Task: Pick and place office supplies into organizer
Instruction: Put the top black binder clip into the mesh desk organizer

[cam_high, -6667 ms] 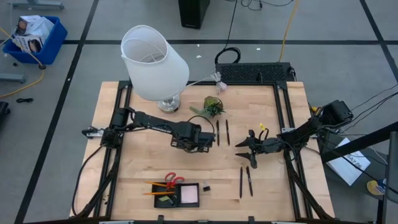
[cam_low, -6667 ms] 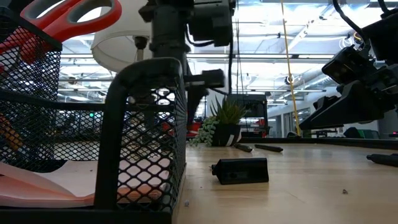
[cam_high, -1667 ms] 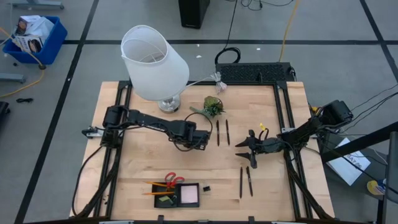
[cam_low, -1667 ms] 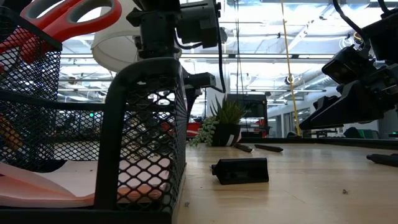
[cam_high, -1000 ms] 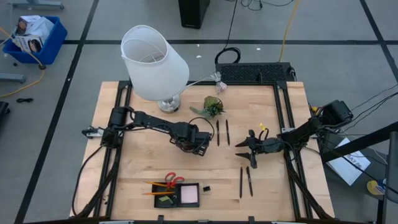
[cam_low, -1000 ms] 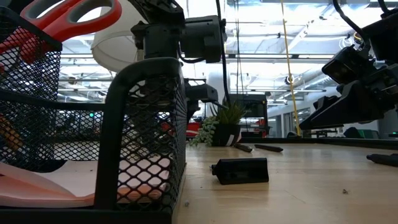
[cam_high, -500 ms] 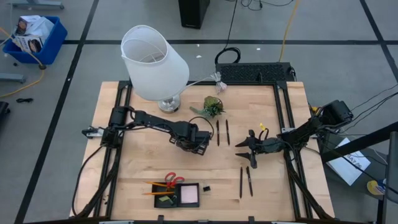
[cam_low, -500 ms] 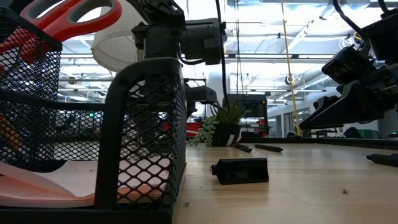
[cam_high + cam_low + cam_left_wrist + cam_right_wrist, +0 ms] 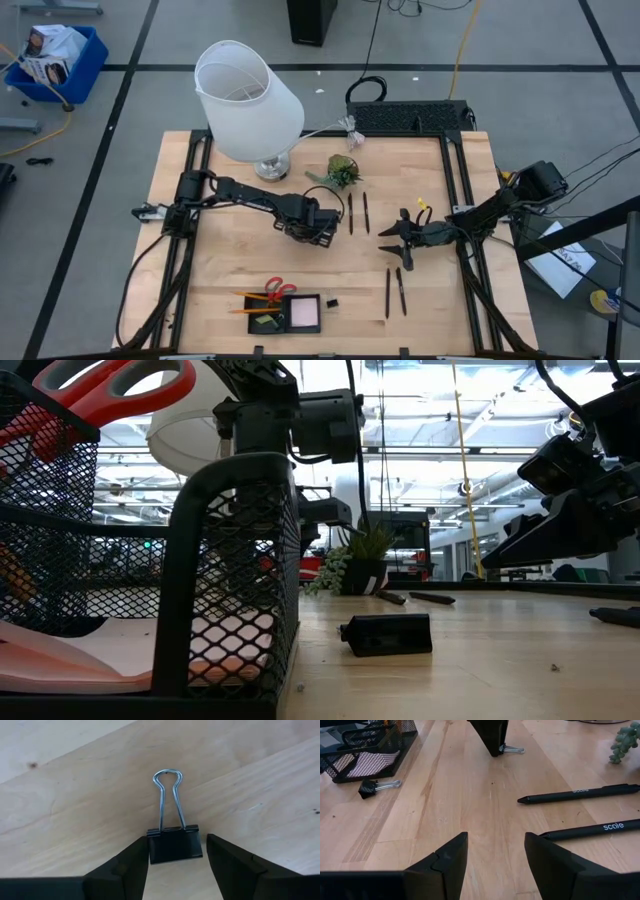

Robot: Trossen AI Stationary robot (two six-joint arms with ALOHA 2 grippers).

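Observation:
A black binder clip [image 9: 175,845] lies flat on the wood at mid-table, its wire handles [image 9: 514,750] sticking out sideways. My left gripper [image 9: 177,855] [image 9: 315,232] points down over it, open, one finger at each end of the clip's black body. My right gripper [image 9: 400,242] [image 9: 495,855] waits open and low at the right with nothing between its fingers. The black mesh organizer [image 9: 252,322] stands at the near edge and holds a pink pad [image 9: 303,313], red scissors [image 9: 275,290] and orange pencils [image 9: 248,297]. A second clip [image 9: 332,302] lies beside it. My left gripper comes from above, its fingers across the clip's black body. One finger [image 9: 135,860] stands right at the body's end [image 9: 150,847]; I cannot tell whether it touches. A sliver of table shows between the other finger and the body. The clip rests flat on the table.
Two black pens [image 9: 358,213] lie right of my left gripper, and two more [image 9: 395,292] nearer the front edge. A small plant [image 9: 342,170], a white lamp [image 9: 248,100] and a black box [image 9: 410,117] stand at the back. A yellow piece [image 9: 422,203] lies by my right gripper.

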